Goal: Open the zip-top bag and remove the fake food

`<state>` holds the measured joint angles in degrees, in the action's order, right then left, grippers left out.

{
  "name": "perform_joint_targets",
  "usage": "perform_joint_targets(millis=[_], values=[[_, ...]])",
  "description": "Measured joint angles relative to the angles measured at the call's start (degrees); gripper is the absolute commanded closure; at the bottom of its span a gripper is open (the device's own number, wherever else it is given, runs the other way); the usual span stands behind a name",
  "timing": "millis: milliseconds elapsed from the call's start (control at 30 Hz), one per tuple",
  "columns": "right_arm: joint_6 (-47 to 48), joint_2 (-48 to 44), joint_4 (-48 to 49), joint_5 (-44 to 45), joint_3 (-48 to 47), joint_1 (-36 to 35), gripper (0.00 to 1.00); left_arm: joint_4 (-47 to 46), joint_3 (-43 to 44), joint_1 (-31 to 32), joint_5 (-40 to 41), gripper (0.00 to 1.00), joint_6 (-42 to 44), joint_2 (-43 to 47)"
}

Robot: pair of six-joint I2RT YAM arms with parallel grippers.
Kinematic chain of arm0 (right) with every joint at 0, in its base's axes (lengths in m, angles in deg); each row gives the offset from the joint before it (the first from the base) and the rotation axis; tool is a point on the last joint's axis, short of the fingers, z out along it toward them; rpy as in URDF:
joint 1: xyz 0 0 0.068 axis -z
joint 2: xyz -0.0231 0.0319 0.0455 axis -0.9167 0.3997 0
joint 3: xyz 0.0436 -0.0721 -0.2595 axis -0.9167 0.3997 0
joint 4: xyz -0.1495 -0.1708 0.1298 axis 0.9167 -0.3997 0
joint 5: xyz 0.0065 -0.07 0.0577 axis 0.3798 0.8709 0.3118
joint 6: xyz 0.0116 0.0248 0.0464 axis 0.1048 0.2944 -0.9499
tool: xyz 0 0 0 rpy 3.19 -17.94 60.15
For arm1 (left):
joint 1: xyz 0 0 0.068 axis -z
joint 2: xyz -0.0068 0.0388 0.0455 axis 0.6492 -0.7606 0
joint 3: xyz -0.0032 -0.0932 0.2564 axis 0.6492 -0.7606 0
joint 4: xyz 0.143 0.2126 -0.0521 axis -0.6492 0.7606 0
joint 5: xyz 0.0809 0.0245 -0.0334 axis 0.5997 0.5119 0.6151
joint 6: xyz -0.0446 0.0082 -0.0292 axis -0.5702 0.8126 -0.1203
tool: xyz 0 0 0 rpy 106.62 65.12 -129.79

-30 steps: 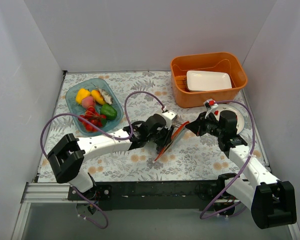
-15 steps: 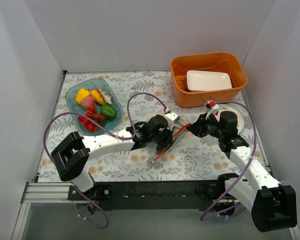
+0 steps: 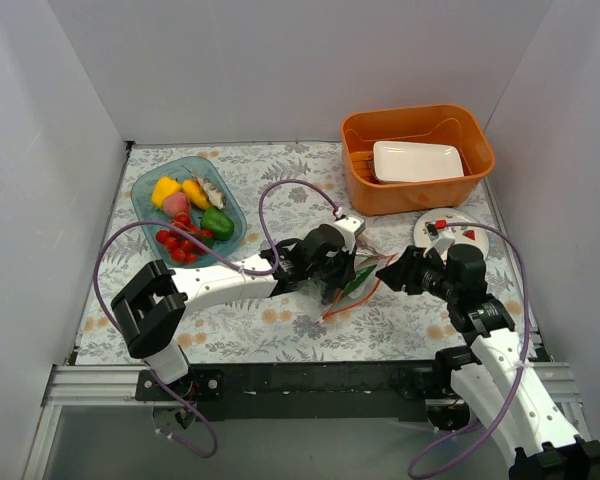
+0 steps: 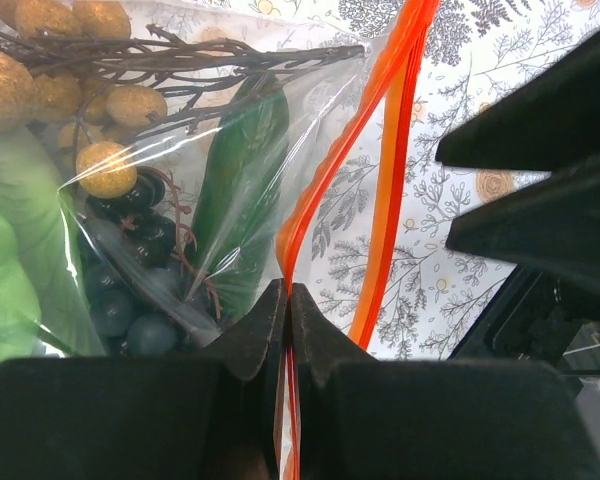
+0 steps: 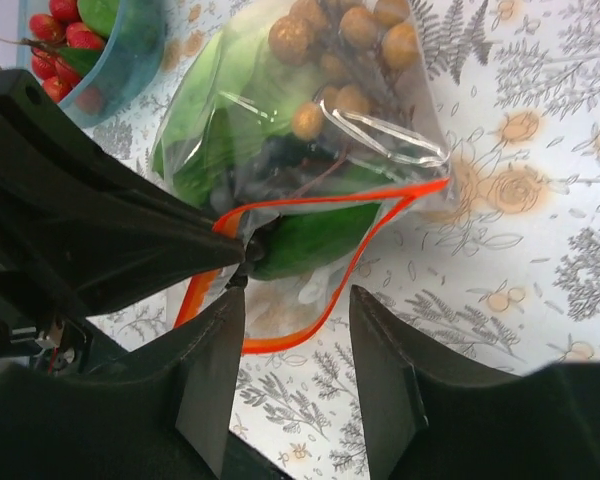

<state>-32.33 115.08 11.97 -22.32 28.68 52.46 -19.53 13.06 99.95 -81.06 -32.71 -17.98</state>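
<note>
A floral-print tablecloth [image 3: 280, 330] walled in by plain white panels lies beneath me. Just right of centre in the overhead view, the zip-top bag [image 3: 363, 280] rests on the cloth between my two grippers. My left gripper [image 4: 288, 300] is clamped tight on one lip of the red-orange zip strip [image 4: 380, 200], which climbs to the top edge of that wrist view. The fake food [image 4: 110, 170] is inside the clear plastic, filling the left of that frame: brown pieces [image 4: 40, 15] at the top, a dark-green cucumber [image 4: 242, 180] in the middle, light-green lettuce [image 4: 5, 270] at the left edge. My right gripper [image 5: 298, 300] stands spread apart, holding nothing, over the bag's mouth, whose strips have parted into a loop. A teal tray [image 3: 143, 210] of other toy vegetables sits upper left overhead, an orange basket [image 3: 410, 198] upper right.
</note>
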Motion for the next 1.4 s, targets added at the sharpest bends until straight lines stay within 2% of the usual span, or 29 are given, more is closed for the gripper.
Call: perform_joint_targets(millis=[267, 333, 400, 433, 533, 600, 767, 967, 1033, 1100, 1133, 1167, 1400], values=[[-5.55, -2.91, -2.38, 3.91, 5.11, -4.33, 0.46, -0.61, 0.33, 0.20, 0.52, 1.00, -2.12, 0.00], [-6.91, -2.27, -1.16, 5.01, 6.88, -5.53, 0.50, -0.90, 0.33, 0.24, 0.52, 1.00, -2.38, 0.02], [-8.04, -0.90, -0.13, 6.29, 8.11, -6.93, 0.58, -1.11, 0.31, 0.28, 0.50, 1.00, -2.62, 0.13], [-8.61, 0.22, 0.35, 7.23, 8.50, -7.85, 0.73, -1.20, 0.31, 0.28, 0.50, 1.00, -2.67, 0.24], [-9.90, 3.39, 2.01, 9.64, 8.83, -9.44, 0.94, -1.51, 0.31, 0.28, 0.57, 1.00, -2.93, 0.79], [-10.25, 4.04, 2.49, 11.37, 9.20, -9.53, 0.99, -1.53, 0.31, 0.28, 1.51, 1.00, -3.28, 1.33], [-10.38, 4.92, 2.38, 16.02, 9.35, -9.14, 0.99, 0.07, 0.31, 0.11, 6.43, 1.00, -5.25, 2.91], [-9.09, 7.85, 1.49, 17.57, 9.31, -6.56, 0.99, 2.64, 0.31, -2.01, 11.08, 1.00, -7.67, 5.05], [-9.01, 7.32, 1.51, 17.29, 9.29, -6.12, 0.87, 2.62, 0.31, -2.36, 11.56, 1.00, -8.15, 5.38], [-8.96, 5.97, 1.09, 16.50, 9.25, -5.95, 0.80, 2.58, 0.31, -2.38, 11.32, 1.00, -8.37, 5.40], [-8.83, 4.50, -0.11, 15.85, 8.87, -5.92, 0.72, 2.60, 0.31, -2.36, 10.93, 1.00, -8.41, 5.38], [-8.94, 4.09, -0.39, 15.67, 8.76, -5.90, 0.69, 2.54, 0.35, -2.36, 10.29, 1.00, -8.46, 5.25], [-9.75, -1.18, -4.90, 11.08, 1.53, -7.23, 0.67, 1.60, 5.16, -1.33, 6.86, 1.00, -8.39, -0.72]])
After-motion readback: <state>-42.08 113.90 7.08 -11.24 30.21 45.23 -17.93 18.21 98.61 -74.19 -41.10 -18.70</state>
